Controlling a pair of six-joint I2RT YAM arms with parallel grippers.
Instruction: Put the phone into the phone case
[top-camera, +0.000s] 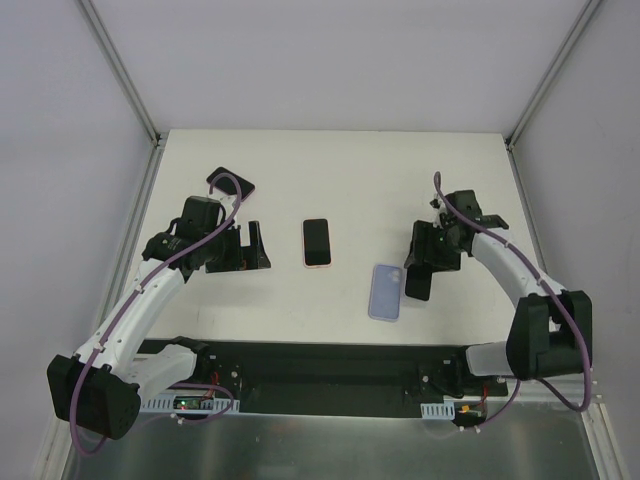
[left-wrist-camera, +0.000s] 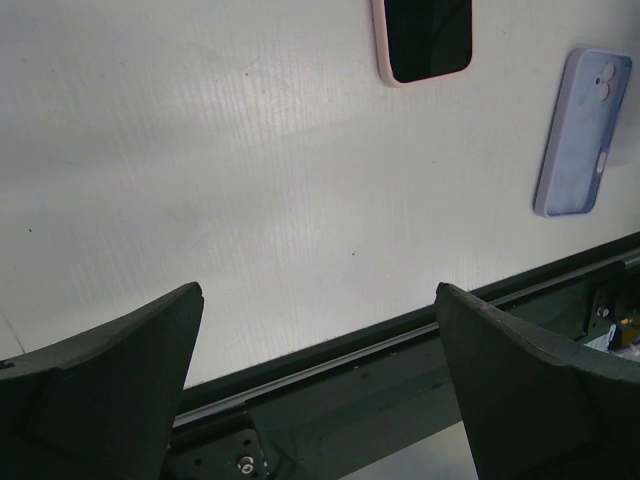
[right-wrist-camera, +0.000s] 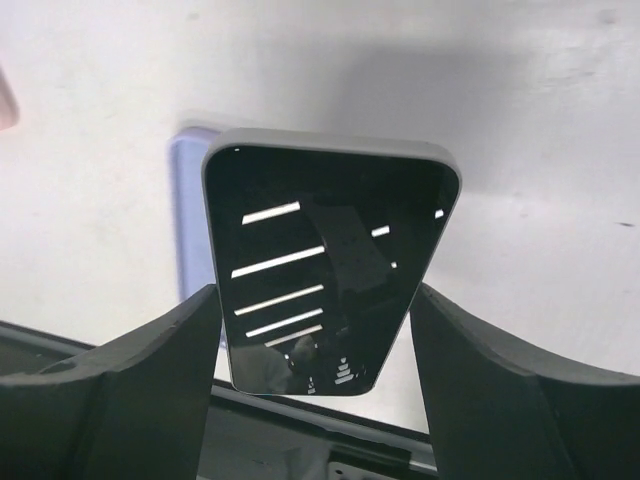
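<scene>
My right gripper (top-camera: 425, 262) (right-wrist-camera: 315, 292) is shut on a black phone (top-camera: 418, 283) (right-wrist-camera: 330, 260), gripped by its long edges with the screen toward the wrist camera. It holds the phone tilted just above and to the right of the lavender phone case (top-camera: 386, 291), which lies flat with its open side up. Part of the case shows behind the phone in the right wrist view (right-wrist-camera: 190, 200), and it appears in the left wrist view (left-wrist-camera: 583, 130). My left gripper (top-camera: 255, 250) (left-wrist-camera: 318, 292) is open and empty, over the left of the table.
A second phone in a pink case (top-camera: 316, 242) (left-wrist-camera: 425, 40) lies screen up at the table's centre. A dark flat object (top-camera: 230, 184) lies at the far left behind the left arm. A black rail (left-wrist-camera: 400, 345) runs along the near edge.
</scene>
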